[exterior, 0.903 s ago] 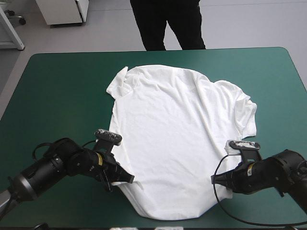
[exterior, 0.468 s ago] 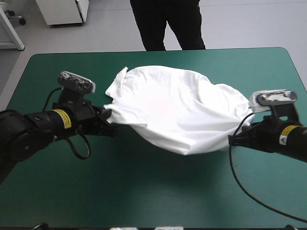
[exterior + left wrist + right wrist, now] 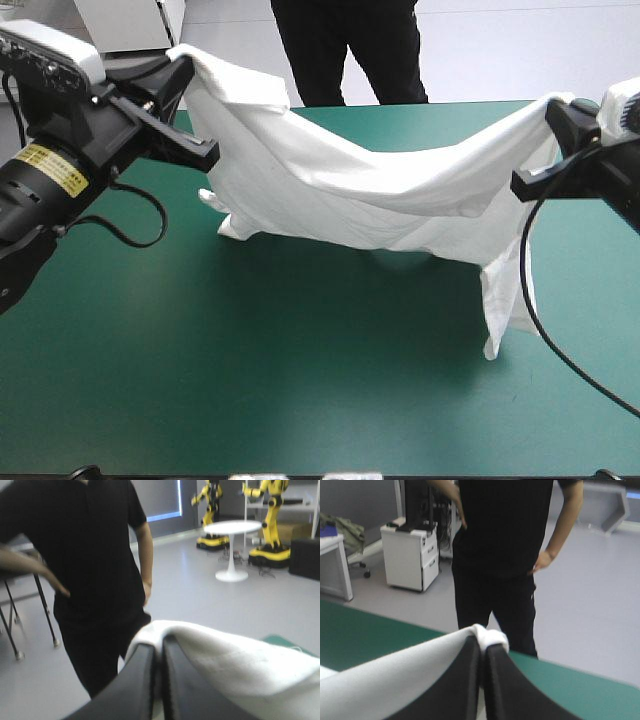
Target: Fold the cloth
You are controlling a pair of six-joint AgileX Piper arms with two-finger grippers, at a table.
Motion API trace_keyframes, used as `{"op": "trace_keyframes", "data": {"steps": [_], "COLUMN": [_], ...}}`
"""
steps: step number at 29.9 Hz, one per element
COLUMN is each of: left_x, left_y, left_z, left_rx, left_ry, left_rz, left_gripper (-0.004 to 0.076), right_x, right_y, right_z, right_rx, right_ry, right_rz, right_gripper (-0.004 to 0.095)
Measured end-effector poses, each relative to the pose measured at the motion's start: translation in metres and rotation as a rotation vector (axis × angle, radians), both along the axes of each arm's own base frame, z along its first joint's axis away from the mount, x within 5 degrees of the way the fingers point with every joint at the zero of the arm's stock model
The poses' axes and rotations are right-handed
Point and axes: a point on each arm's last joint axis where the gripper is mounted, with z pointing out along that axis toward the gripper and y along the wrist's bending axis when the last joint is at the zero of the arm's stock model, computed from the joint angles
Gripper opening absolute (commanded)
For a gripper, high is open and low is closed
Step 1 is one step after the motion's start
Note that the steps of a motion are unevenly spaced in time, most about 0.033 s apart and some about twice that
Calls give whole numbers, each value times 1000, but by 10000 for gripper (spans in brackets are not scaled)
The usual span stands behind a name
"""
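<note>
The left pincer point(image 3: 183, 62) is high above the far left part of the teal-green bench point(image 3: 250, 380). Its black fingers point(image 3: 137, 680) are pressed almost together on a bunched edge of the white T-shirt point(image 3: 370, 190). The right pincer point(image 3: 556, 108) is up over the far right side, clamped the same way on another edge, with cloth folded over its tips. The T-shirt hangs stretched between them, sagging in the middle. One strip dangles below the right pincer toward the bench.

left hand point(image 3: 183, 62) and right hand point(image 3: 556, 108) rose and spread, hoisting the t-shirt point(image 3: 380, 195) up from the table point(image 3: 300, 380).
</note>
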Motion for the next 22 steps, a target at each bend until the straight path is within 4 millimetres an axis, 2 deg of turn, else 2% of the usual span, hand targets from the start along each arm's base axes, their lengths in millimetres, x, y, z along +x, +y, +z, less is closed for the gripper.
{"op": "trace_keyframes", "data": {"steps": [4, 9, 16, 19, 22], "left_x": [7, 7, -13, -23, -25], "left_y": [-11, -16, -3, 5, 8], "left_z": [19, 47, 97, 109, 112], "left_rx": [-23, -57, -144, -178, -162], "left_ry": [-197, -392, -624, -676, -684], "left_rz": [-20, -28, -7, 0, 20], "left_gripper": [-9, -9, -9, -9, -9], "right_x": [14, 18, 7, -2, -4], "right_y": [7, 10, 6, 1, 0], "right_z": [20, 47, 89, 100, 101], "right_rx": [-23, -36, -19, -2, 4], "right_ry": [-192, -380, -565, -606, -592], "right_rz": [-4, -15, -36, -43, -47], "right_gripper": [-17, -17, -17, -17, -17]}}
